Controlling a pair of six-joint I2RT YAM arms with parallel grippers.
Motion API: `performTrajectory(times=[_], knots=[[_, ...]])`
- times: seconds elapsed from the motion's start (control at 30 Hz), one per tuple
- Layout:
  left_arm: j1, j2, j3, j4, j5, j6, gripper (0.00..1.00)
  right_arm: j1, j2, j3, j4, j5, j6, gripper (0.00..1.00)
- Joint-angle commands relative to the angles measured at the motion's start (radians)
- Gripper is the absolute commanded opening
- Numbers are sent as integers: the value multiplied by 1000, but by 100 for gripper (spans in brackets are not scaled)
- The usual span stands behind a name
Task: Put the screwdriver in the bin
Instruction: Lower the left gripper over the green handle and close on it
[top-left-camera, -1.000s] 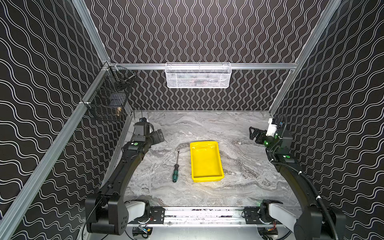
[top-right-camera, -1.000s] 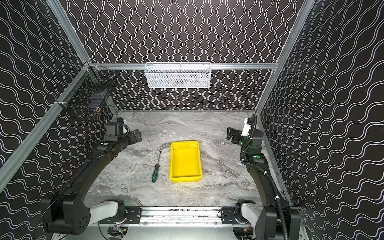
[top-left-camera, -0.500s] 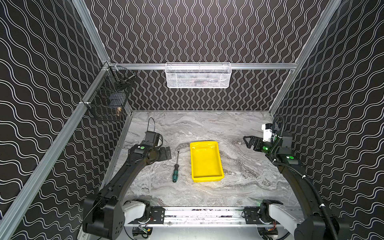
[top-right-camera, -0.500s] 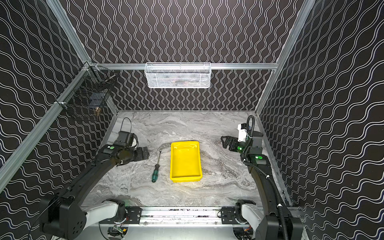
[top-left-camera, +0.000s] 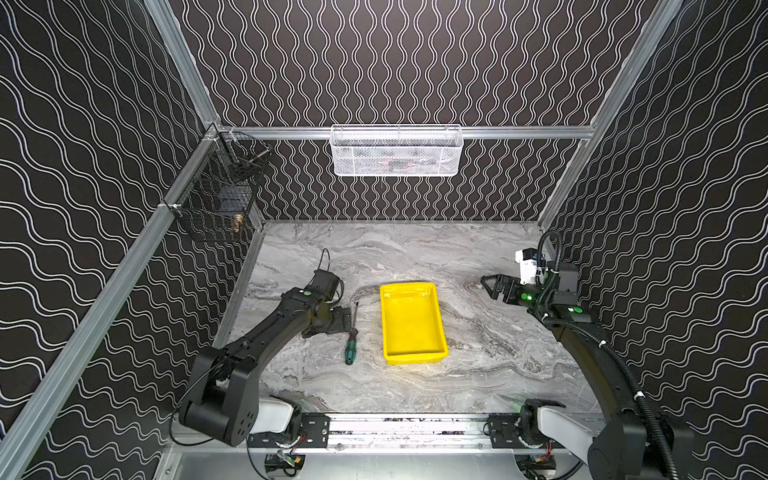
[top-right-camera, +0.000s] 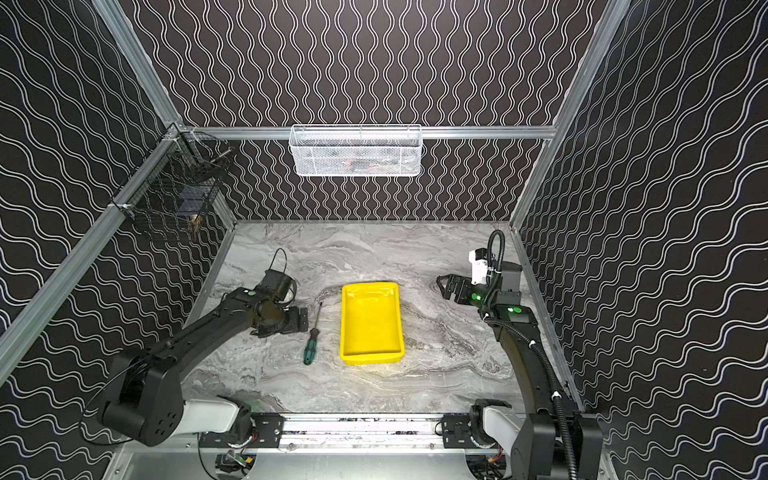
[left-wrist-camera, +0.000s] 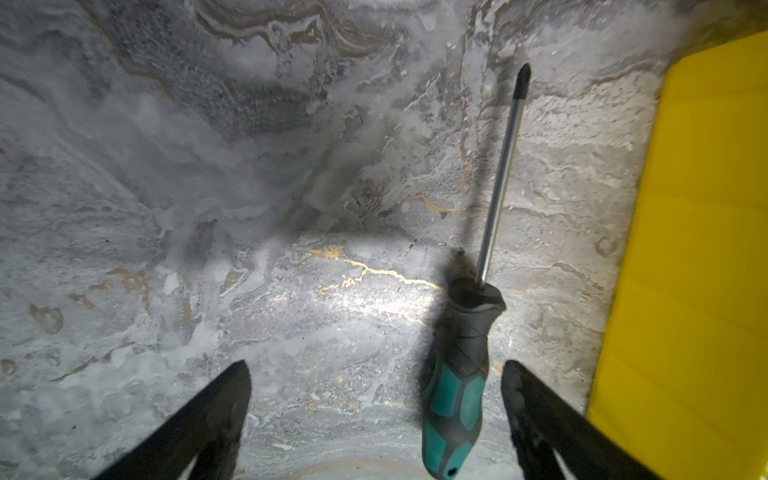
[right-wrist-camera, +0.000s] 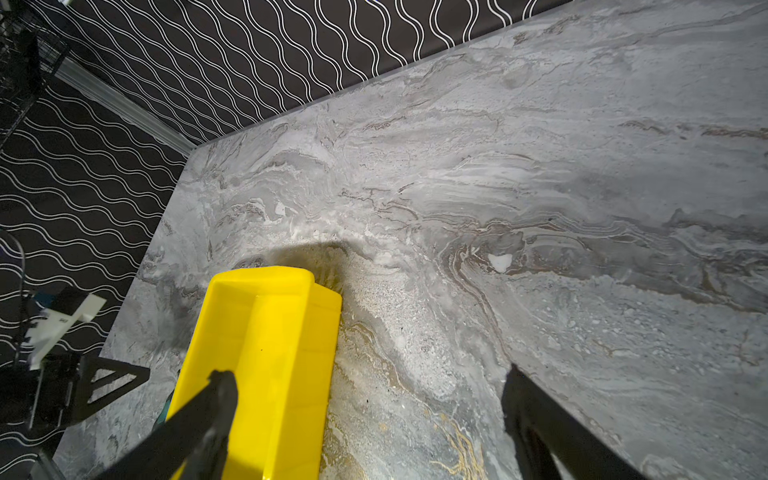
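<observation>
The screwdriver (top-left-camera: 351, 337) lies flat on the grey marbled counter (top-left-camera: 374, 249), just left of the bin (top-left-camera: 411, 320) and outside it, running roughly along the bin's long side with its green-and-black handle at the near end and its tip pointing far. The yellow bin sits near the middle of the counter and nothing shows inside it in both top views. The left tool (top-left-camera: 341, 323) is low over the counter beside the screwdriver's handle end. In the left wrist view its jaws stand wide apart (left-wrist-camera: 376, 365), and the handle (left-wrist-camera: 457, 399) lies between the two fingers, much closer to the one on the bin's side, with a thin strip of counter showing between them, so nothing is gripped. The right tool (top-left-camera: 489, 287) hangs over the right side of the counter, well apart from the bin and turned leftward toward it. Its jaws are also spread wide and hold nothing (right-wrist-camera: 368, 372).
</observation>
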Motion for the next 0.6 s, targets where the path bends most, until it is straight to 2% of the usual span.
performTrajectory(times=[0.0,0.57], knots=[[-6,25,1,14,-16,-3,92,0,2,-3,17,-11,-14,99],[-18,84,-24,41,4,-6,76,0,13,-3,18,-19,-14,99]])
